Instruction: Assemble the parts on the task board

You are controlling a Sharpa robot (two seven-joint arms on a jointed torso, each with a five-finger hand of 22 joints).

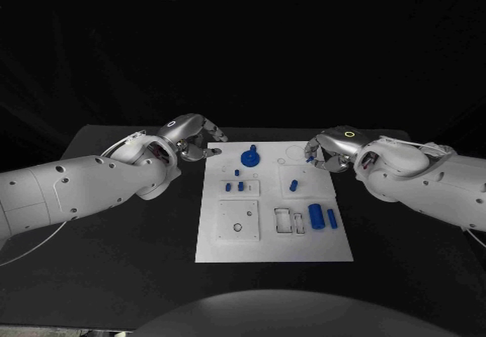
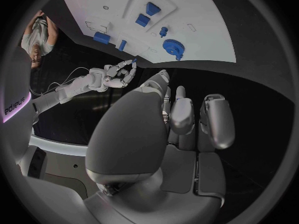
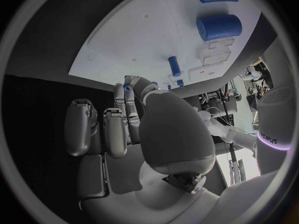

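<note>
So the right hand (image 1: 326,152) is hovering over the far right corner of the white board (image 1: 273,246) and it's pinching a tiny blue peg (image 1: 307,159) between thumb and a finger, other fingers loosely curled. You can see the same pinch from the left wrist camera, with the blue tip poking out of the fingertips. My guess is this is the "carry the small peg to its hole" step, and not much of the assembly looks done yet.

The left hand (image 1: 190,139) sits just off the board's far left corner, holding nothing, fingers relaxed and a bit apart. It doesn't touch the board as far as I can tell.

On the board itself: a blue gear (image 1: 250,156) near the far edge, a couple of short blue pins (image 1: 235,187) on a raised oblong plate, a lone blue pin (image 1: 293,186) further right, and two bigger blue cylinders (image 1: 322,215) lying side by side toward the right edge. There are also empty slots and a plain plate with a hole on the near left.

Next move probably needs the peg lined up straight over one of the small round holes near that far corner, then pushed down gently. Tiny part, so tilt could jam it.

Everything's on a matte black table (image 1: 101,267) with a dark backdrop behind it.
</note>
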